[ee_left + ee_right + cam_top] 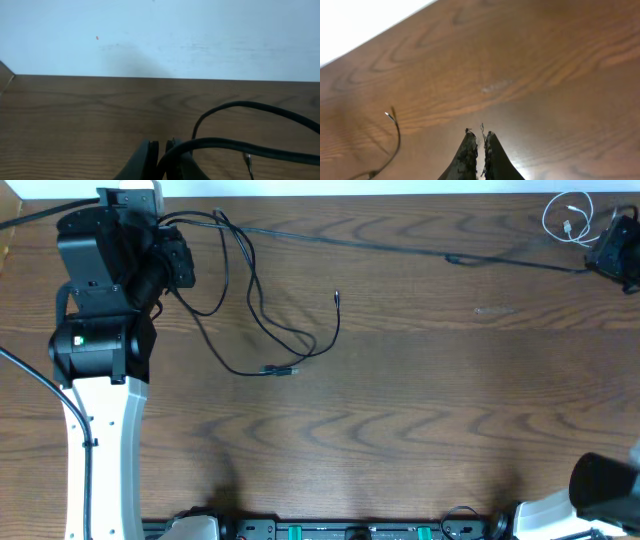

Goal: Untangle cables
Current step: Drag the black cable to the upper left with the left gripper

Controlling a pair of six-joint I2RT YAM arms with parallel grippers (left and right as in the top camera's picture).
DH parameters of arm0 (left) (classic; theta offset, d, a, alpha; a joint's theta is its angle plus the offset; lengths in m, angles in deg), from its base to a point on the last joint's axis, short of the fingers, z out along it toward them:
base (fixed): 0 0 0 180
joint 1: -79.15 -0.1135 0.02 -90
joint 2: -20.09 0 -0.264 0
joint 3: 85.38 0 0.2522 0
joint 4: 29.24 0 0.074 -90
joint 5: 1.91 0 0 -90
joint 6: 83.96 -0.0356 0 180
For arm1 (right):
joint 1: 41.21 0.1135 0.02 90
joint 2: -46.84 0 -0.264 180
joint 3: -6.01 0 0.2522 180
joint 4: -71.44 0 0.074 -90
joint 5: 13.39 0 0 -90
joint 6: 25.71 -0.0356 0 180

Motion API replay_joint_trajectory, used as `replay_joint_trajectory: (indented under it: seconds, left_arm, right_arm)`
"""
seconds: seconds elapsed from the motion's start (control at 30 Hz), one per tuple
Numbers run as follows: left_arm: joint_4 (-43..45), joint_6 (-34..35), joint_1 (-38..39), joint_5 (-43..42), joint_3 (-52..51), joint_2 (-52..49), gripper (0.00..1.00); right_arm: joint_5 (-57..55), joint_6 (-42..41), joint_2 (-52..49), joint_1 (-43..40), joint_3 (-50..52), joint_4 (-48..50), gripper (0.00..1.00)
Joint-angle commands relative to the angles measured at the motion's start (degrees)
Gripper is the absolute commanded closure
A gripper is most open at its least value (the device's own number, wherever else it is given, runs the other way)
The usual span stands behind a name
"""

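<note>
- One big brown worktop (400, 440) carries everything. It has lots of bare wood in the middle, and that is a good place to lay a freed cord out flat.
- Two arms work here. The left arm (95, 380) reaches to the far left corner. Only a bit of the right arm (600, 485) shows at the near right corner.
- Several black cords (255, 310) lie beside the left arm in loops that cross each other. One long one runs straight along the far side to a dark lump (618, 248) in the far right corner. That lump is the right tool.
- The white cord (568, 215) sits curled up on its own, just beside the lump and well apart from the loops.
- The left tool (161, 150) is clenched on one of the black cords, up high near the far edge. I think the job now is to draw that cord out of the loops. It would be best to pull slowly. Pull away from the crossings, and stop if the other loops start to drag along.
- The right tool (479, 137) is squeezed shut on what seems to be the end of the long black cord, high over the wood. Once free, it could help by pressing down a loose cord so only one cord moves.
- A small plug end (337, 295) lies free past the loops. It may catch on a cord, so feed it through gently.
- No words, brands or labels can be read anywhere.
</note>
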Motion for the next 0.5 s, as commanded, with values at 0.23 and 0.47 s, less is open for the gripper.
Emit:
replay_joint_trajectory:
  seconds: [0.23,0.47]
  left_arm:
    - [0.6,2.0,-3.1,8.8,0.0,0.1,0.58]
    - [0.6,2.0,-2.9,3.1,0.0,0.1,0.59]
  right_arm:
    - [-8.7,4.3,-8.4,-2.9,-0.2,-3.5,0.94]
    - [2.0,12.3,-8.7,-2.8,-0.2,-4.4,0.71]
